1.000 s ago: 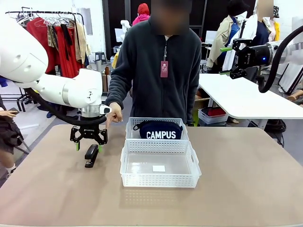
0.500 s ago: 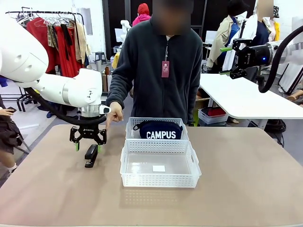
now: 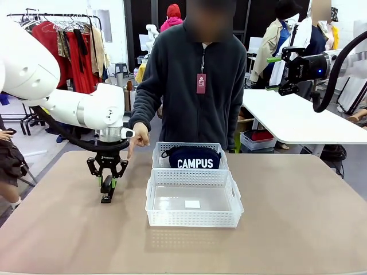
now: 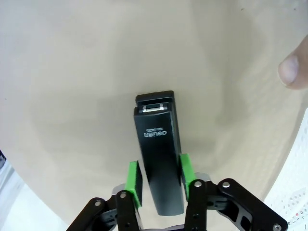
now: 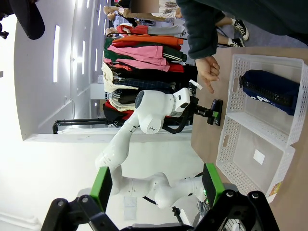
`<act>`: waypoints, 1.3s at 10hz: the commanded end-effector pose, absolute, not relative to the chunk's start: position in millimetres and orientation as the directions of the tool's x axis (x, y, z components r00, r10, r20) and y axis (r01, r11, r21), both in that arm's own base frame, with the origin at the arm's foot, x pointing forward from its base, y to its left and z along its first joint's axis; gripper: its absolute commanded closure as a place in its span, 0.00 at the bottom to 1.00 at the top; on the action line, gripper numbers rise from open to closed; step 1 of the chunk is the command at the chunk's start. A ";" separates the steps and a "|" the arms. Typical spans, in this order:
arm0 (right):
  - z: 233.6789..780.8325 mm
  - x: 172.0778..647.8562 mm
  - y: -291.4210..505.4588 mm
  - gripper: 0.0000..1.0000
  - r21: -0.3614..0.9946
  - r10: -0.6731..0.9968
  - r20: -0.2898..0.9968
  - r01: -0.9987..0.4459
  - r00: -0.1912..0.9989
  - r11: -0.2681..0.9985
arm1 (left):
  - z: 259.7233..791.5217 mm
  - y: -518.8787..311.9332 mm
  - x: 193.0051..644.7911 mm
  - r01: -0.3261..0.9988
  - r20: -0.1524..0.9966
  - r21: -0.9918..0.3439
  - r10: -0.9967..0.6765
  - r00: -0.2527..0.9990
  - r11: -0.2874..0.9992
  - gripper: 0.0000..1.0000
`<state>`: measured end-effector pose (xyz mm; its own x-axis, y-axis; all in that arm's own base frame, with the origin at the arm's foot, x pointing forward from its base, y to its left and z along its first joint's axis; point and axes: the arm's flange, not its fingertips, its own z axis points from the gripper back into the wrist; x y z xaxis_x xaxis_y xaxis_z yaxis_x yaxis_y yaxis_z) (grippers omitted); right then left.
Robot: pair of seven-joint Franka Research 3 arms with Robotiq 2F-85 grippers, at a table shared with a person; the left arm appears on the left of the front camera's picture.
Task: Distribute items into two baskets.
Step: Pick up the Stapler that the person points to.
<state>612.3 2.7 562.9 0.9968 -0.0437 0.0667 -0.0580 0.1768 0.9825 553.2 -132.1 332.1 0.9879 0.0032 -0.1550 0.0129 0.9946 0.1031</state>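
Clenching left tool [image 4: 159, 177] around small black desk stapler [image 4: 156, 139] lying on beige counter [image 3: 287, 229]; holding right tool [image 5: 156, 186] released, aloft; noting navy blue "CAMPUS" fabric pouch [image 3: 195, 157] in far translucent white lattice basket [image 3: 157, 152]; likely next: lifting stapler clear, carrying across into empty near basket [image 3: 192, 218].

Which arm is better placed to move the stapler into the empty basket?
Left: the left end effector clamps the stapler beside the empty near basket; the right end effector is open, raised far off.
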 end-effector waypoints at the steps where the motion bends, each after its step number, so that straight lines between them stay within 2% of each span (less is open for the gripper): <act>1: 566.4 611.4 3.2 0.00 0.983 -0.042 0.067 -0.059 0.997 0.176 | 335.3 -130.8 556.1 -0.002 -0.178 0.104 0.021 0.984 0.995 1.00; 4: 566.4 611.4 3.2 0.00 0.983 -0.042 0.067 -0.059 0.997 0.176 | 347.1 -123.0 553.1 -0.018 -0.202 0.079 0.033 0.979 0.997 1.00; 6: 566.4 611.4 3.2 0.00 0.983 -0.042 0.067 -0.059 0.997 0.176 | 375.6 -112.0 547.5 -0.012 -0.195 0.016 0.015 0.981 1.000 1.00; 9: 566.4 611.4 3.2 0.00 0.983 -0.042 0.067 -0.059 0.997 0.176 | 453.8 -79.5 542.9 0.001 -0.180 -0.001 -0.001 0.984 1.000 1.00; 11: 566.4 611.4 3.2 0.00 0.983 -0.042 0.067 -0.059 0.997 0.176 | 510.5 -59.6 538.6 0.012 -0.121 0.020 -0.010 0.993 1.000 1.00; 13: 566.4 611.4 3.2 0.00 0.983 -0.042 0.067 -0.059 0.997 0.176 | 569.4 -41.2 539.2 0.043 -0.082 -0.027 -0.045 0.996 0.999 1.00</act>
<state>612.3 2.6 563.0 0.9968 -0.0435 0.0667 -0.0580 0.1768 0.9825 532.0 -45.6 554.4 0.9963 -0.0104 -0.0859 0.0105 0.9999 0.0002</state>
